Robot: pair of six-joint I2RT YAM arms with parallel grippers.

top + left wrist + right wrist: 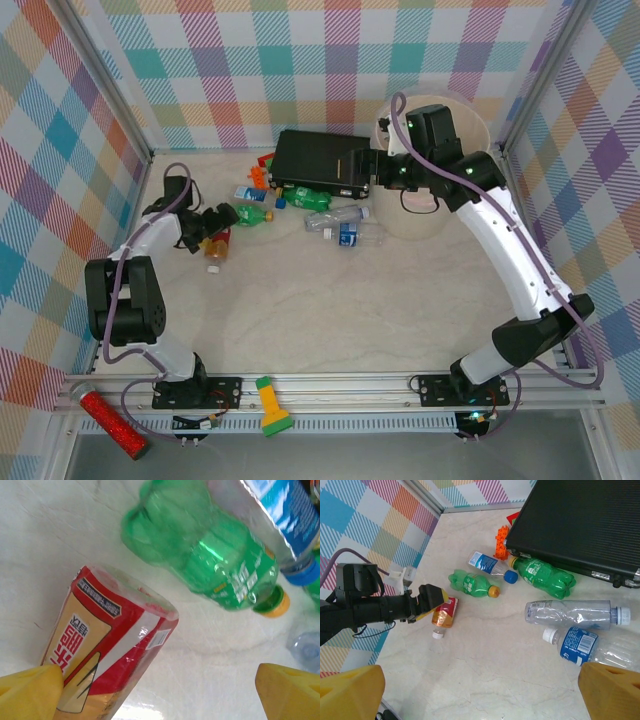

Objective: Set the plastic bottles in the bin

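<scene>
1. While the left gripper point(160, 692) hung with its fingers spread wide about the red-labelled bottle point(100, 645), one fingertip point(30, 695) close against the label, the step in hand looked like a pick.
2. Next it would need to close on that bottle, lying on the table point(340, 320), then lift and carry it across to the bin point(478, 125).
3. The right gripper point(480, 695) was spread too, holding nothing.
4. What the bin held could not be told, as the right arm covered it. Other plastic bottles point(570, 612) lay loose by the black case point(580, 525).
</scene>
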